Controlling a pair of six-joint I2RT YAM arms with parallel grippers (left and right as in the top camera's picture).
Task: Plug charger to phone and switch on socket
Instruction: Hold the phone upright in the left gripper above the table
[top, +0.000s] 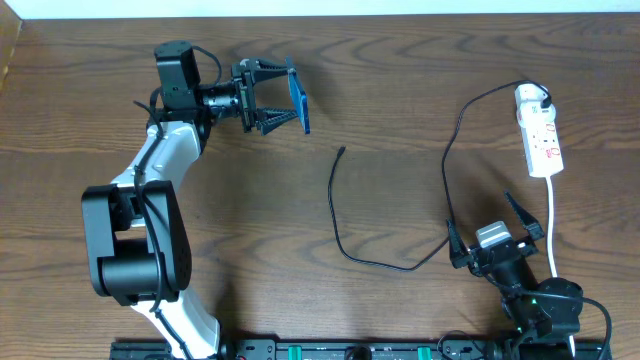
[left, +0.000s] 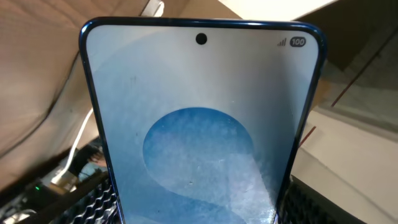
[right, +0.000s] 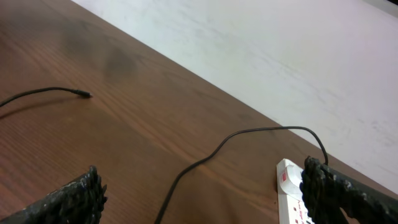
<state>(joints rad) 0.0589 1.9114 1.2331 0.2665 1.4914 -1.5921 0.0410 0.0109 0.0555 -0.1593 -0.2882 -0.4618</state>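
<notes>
The left arm stretches toward the far side of the surface (top: 420, 70). Its left gripper (top: 292, 97) is turned sideways, jaws clamped on the phone (top: 300, 100), which stands on edge and shows a pale screen with a deeper blue oval. The right gripper (top: 490, 228) is raised over the right side, jaws apart. The charger (top: 333, 200) lies slack between them, its tip free on the wood. The socket (top: 538, 130) lies at far right.

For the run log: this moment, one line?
left tool: shut on phone | right tool: open, empty | charger: tip loose | socket: unheld
</notes>
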